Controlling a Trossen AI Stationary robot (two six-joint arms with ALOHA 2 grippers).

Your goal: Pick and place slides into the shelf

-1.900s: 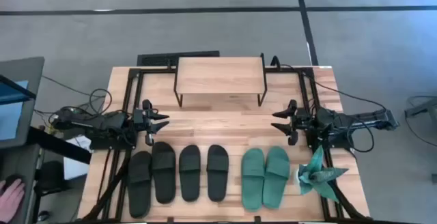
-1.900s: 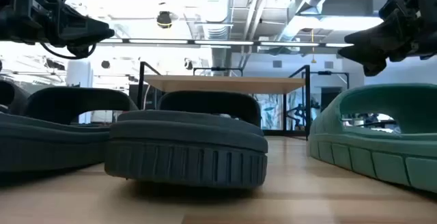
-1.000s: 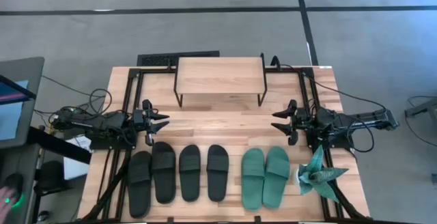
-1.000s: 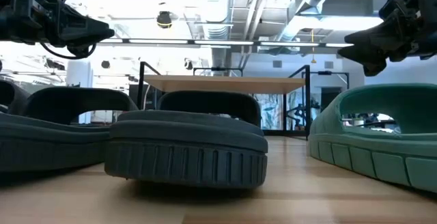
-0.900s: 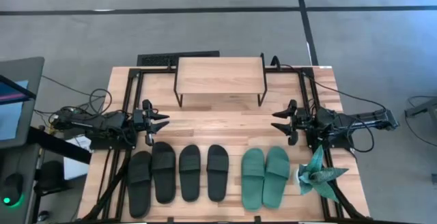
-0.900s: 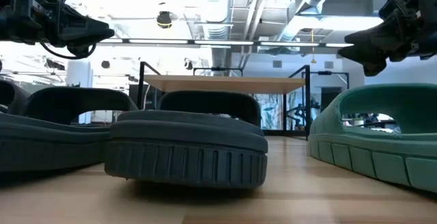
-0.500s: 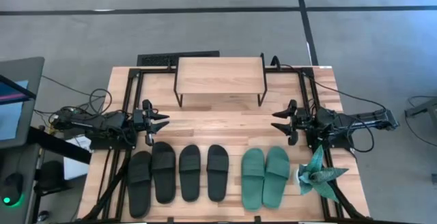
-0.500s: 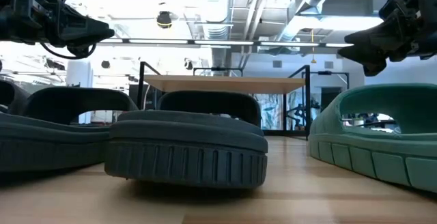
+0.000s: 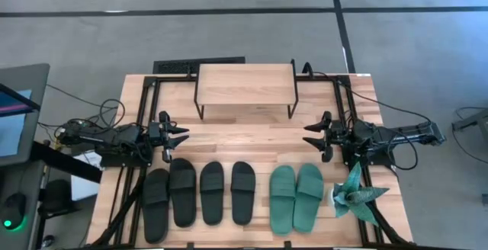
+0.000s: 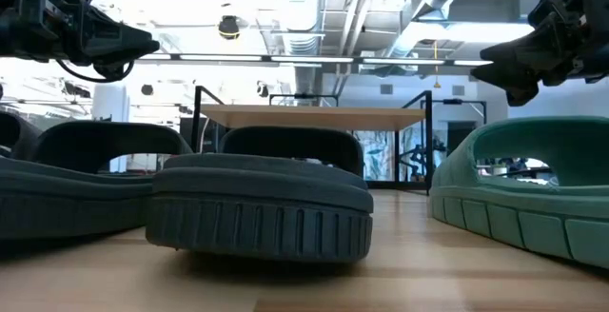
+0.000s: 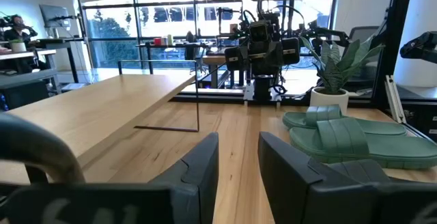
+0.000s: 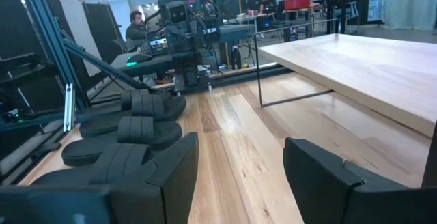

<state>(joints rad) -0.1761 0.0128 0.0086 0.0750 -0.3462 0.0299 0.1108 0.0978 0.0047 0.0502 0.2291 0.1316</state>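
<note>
High view: the left gripper [image 9: 181, 135] is hovering open at the desk's [image 9: 252, 139] left edge, with six slides [image 9: 212, 192] lying along the front edge. The shelf [image 9: 245, 84] is standing at the back edge, and the right gripper [image 9: 309, 136] is hovering open at the right edge.

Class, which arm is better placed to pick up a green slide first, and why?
The right arm. Its open pincer hovers just behind the two green slides, while the left pincer sits behind the black slides, farther away.
</note>
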